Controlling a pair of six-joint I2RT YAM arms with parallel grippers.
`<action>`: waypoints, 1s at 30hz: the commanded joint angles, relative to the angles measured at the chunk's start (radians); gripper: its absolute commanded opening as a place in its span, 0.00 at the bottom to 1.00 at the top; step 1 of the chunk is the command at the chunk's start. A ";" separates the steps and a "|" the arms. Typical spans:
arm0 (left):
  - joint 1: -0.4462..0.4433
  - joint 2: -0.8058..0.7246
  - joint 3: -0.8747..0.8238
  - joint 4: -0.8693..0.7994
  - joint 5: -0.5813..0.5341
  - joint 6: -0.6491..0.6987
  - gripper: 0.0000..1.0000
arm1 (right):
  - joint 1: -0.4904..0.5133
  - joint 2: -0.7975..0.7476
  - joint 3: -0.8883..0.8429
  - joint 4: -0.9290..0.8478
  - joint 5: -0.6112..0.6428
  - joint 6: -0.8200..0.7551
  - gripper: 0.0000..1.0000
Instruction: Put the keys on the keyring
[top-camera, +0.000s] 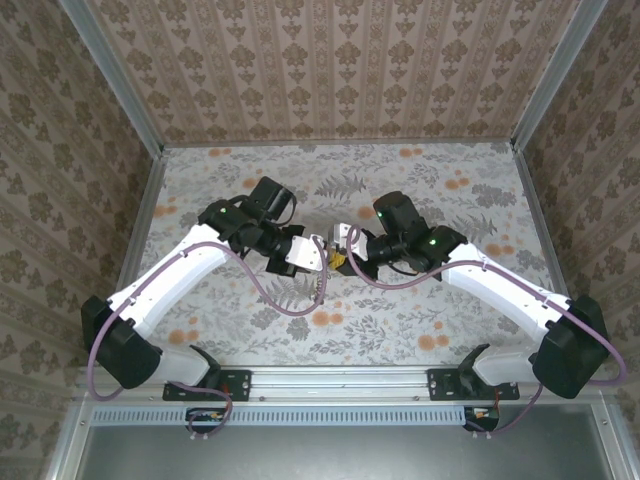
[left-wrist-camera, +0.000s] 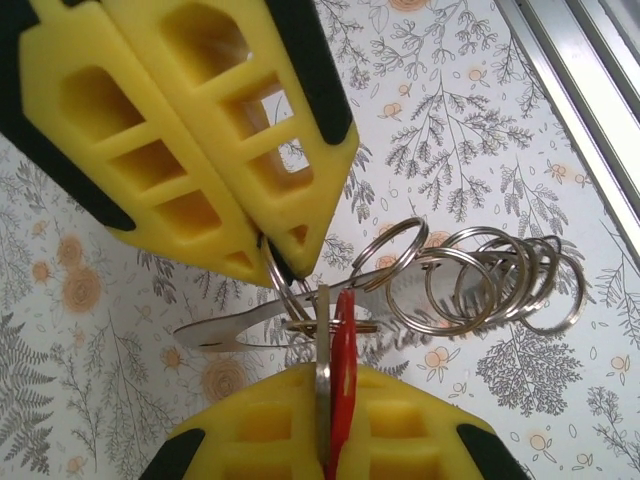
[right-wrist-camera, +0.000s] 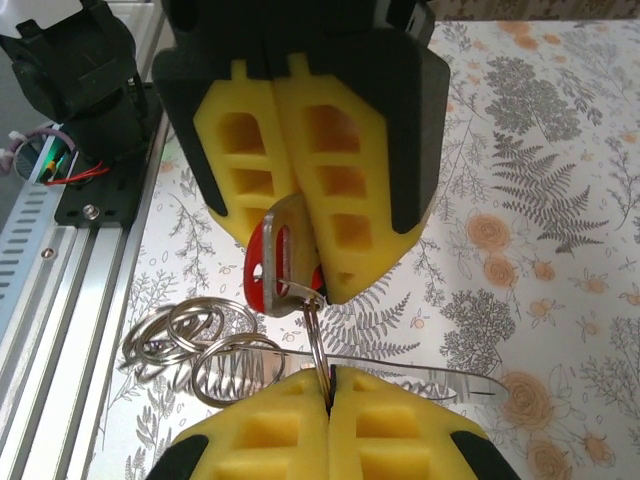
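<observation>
Both grippers meet above the middle of the floral table (top-camera: 420, 190). My left gripper (top-camera: 316, 256) (left-wrist-camera: 335, 372) is shut on the keys: a red-headed key (left-wrist-camera: 344, 335) (right-wrist-camera: 254, 268) pressed flat against a silver key (left-wrist-camera: 322, 330) (right-wrist-camera: 284, 245). My right gripper (top-camera: 347, 250) (right-wrist-camera: 330, 374) is shut on the keyring (right-wrist-camera: 317, 335) (left-wrist-camera: 273, 283), a thin silver split ring standing upright. The ring's top meets the hole of the silver key. A bunch of further rings (left-wrist-camera: 480, 285) (right-wrist-camera: 190, 335) and a flat metal strip (left-wrist-camera: 215, 332) (right-wrist-camera: 450, 378) hang from it, well above the table.
An aluminium rail (left-wrist-camera: 585, 95) (right-wrist-camera: 60, 300) runs along the near edge of the table. The left arm's black base (right-wrist-camera: 85, 75) stands by it. Patterned walls (top-camera: 60, 150) close in the left, right and far sides.
</observation>
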 joint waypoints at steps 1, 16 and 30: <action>-0.015 0.004 0.041 -0.037 0.007 0.013 0.00 | 0.004 0.011 -0.020 0.052 0.041 0.060 0.00; -0.001 0.022 0.077 -0.108 -0.046 0.072 0.00 | 0.003 -0.058 -0.111 0.216 -0.070 0.141 0.00; -0.055 0.072 0.148 -0.132 -0.112 0.083 0.00 | 0.027 0.015 -0.066 0.150 0.007 0.137 0.00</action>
